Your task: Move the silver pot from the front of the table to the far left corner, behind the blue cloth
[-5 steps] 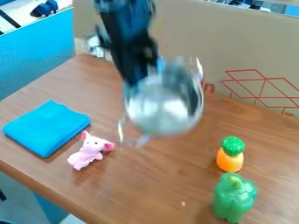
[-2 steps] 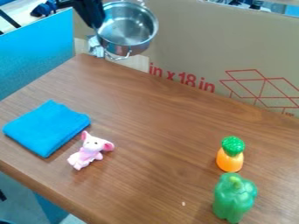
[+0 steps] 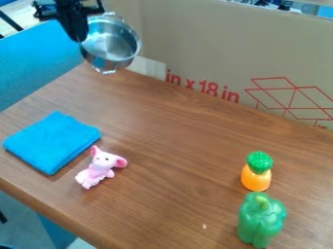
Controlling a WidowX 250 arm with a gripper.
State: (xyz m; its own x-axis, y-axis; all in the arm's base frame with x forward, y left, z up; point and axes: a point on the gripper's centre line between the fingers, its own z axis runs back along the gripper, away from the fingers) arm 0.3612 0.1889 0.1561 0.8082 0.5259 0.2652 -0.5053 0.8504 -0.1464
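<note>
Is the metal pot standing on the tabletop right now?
No, the gripper holds the metal pot up by the far edge of the tabletop.

Red print (image 3: 209, 88) on the cardboard (image 3: 201, 48) reads "in x 18 in", just left of the red line drawing (image 3: 294, 89)

High camera, facing down aslant, table (image 3: 175, 160)

From mid-table (image 3: 172, 141), a broad lane is left toward six o'clock, between the pink toy (image 3: 100, 168) at eight and the green pepper (image 3: 261, 220) at five. Passage is obstructed by the orange toy (image 3: 255, 179) at four, the blue cloth (image 3: 52, 142) at nine, and the cardboard wall (image 3: 214, 51) from twelve to two.
</note>
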